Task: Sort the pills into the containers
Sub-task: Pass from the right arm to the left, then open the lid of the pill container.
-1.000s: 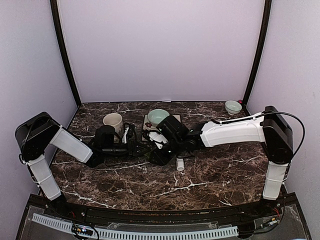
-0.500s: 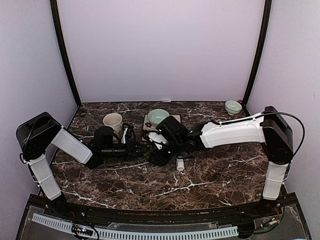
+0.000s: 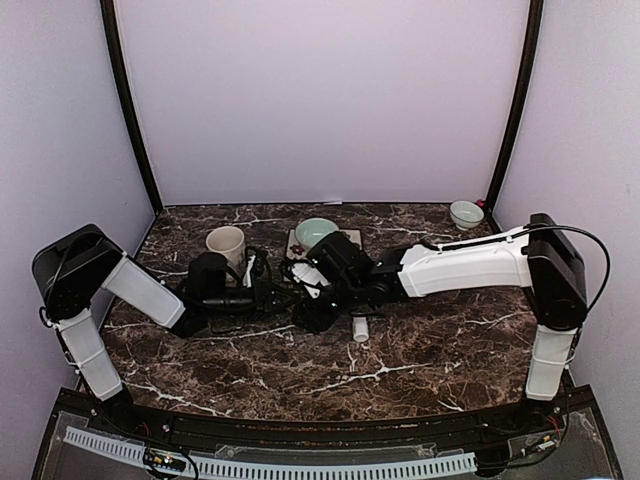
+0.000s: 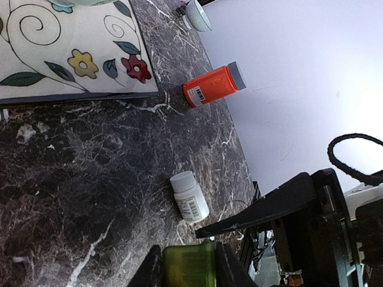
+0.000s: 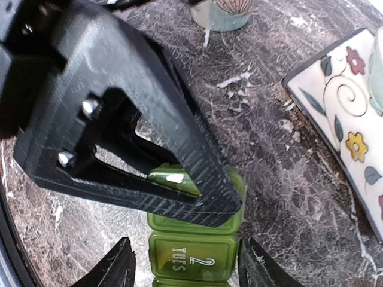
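Observation:
The dark green pill box (image 5: pixel 194 258) is held above the marble, its "TUES 2" lid facing up. My left gripper (image 4: pixel 188 270) is shut on one end of the box (image 4: pixel 189 266), with a finger on each side. In the right wrist view the left gripper's black fingers (image 5: pixel 149 119) cover the box's far compartment. My right gripper (image 5: pixel 187 266) is open, and its two fingertips straddle the "TUES 2" compartment. In the top view the two grippers meet at the table's centre (image 3: pixel 292 300) and hide the box. No loose pills show.
A white pill bottle (image 4: pixel 190 196) lies near the grippers and also shows in the top view (image 3: pixel 360 328). An orange bottle (image 4: pixel 212 85) lies beyond it. A floral tile (image 4: pixel 66 48) carries the pale green bowl (image 3: pixel 316 232). A cream mug (image 3: pixel 227 243) stands at the back left, a small bowl (image 3: pixel 466 213) at the back right.
My right gripper has edged a little to the left, closer over the pill box. The left arm has stayed in place.

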Robot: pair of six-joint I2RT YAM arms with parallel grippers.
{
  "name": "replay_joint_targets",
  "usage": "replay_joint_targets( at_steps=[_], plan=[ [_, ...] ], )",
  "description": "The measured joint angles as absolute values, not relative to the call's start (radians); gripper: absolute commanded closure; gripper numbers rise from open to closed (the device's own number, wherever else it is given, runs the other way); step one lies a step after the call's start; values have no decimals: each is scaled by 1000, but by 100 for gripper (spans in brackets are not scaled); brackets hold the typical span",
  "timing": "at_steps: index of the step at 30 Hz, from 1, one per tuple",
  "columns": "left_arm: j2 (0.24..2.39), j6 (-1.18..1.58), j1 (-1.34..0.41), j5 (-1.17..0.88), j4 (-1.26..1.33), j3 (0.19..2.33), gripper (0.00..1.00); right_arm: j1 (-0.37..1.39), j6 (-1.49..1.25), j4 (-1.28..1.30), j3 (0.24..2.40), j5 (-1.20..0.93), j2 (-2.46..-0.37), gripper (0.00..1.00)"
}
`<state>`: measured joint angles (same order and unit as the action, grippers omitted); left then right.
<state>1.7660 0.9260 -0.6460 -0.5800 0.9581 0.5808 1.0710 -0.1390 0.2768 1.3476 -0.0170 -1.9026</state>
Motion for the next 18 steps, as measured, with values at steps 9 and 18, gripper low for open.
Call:
replay_joint_targets(
  at_steps=[9, 18],
  plan=[
    [1736, 932, -646, -534, 877, 581, 100, 1119, -108, 256, 1347, 162, -1903, 41],
    [1645, 941, -646, -481, 717, 614, 100, 1186, -52, 209, 1330, 319, -1902, 49]
  ],
)
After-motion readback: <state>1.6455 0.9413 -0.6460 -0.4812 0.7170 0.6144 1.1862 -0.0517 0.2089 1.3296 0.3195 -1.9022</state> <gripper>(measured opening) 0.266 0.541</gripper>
